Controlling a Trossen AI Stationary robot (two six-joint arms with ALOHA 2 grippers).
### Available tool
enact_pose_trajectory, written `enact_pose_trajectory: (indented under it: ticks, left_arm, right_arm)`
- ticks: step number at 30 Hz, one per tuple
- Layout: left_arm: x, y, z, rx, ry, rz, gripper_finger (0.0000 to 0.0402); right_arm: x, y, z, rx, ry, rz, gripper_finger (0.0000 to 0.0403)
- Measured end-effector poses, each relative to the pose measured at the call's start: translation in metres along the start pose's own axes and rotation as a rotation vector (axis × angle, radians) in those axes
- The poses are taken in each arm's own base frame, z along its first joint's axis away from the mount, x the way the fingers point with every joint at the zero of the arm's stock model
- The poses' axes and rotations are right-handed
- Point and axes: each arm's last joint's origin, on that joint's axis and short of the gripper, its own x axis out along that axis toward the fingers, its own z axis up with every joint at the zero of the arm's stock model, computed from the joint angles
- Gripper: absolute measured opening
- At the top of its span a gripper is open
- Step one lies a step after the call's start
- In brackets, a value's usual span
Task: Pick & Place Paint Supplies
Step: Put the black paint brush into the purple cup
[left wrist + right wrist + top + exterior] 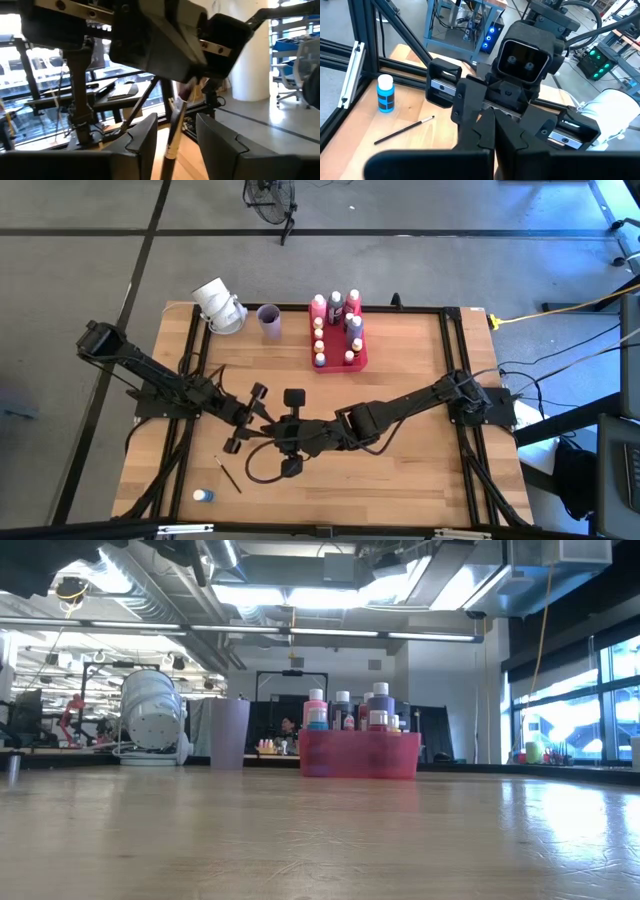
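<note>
**A:** Where do the arms meet?

**B:** Just toward 9 o'clock from the centre of the surface. The left gripper reaches in from 9 o'clock and the right gripper from 3 o'clock, tip to tip.

**A:** And the fingers?

**B:** The left fingers stand parted, with a paintbrush running through the gap. I can't see either pad touching it. The right fingers are pressed together, and the brush's upper end runs up into them.

**A:** The other supplies?

**B:** The paint bottles stand in the pink-red tray at 12 o'clock, close to the far edge. A blue bottle stands at 7 o'clock by the near left corner. A second paintbrush lies flat just beside it, toward the centre.

**A:** Open room?

**B:** Bare wood shows from 3 to 5 o'clock, out to the black frame rail. A lilac cup and a white cylinder crowd the far edge at 11 o'clock.
</note>
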Motion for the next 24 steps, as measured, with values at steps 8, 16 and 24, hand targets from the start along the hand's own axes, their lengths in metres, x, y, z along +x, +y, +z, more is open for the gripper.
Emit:
enact_pose_trajectory:
  ticks: [8, 16, 24]
  left_arm:
    - [0.000, 0.001, 0.000, 0.000, 0.007, 0.049, 0.0076]
    - [0.000, 0.002, -0.001, -0.016, 0.017, 0.069, 0.0015]
    - [0.000, 0.003, -0.004, -0.029, 0.048, 0.106, 0.0016]
  right_arm:
    - [0.000, 0.000, -0.002, 0.013, 0.017, 0.001, 0.0000]
    - [0.004, -0.005, -0.006, 0.040, 0.046, 0.014, 0.0016]
    - [-0.001, 0.005, -0.006, 0.014, 0.057, -0.021, 0.0101]
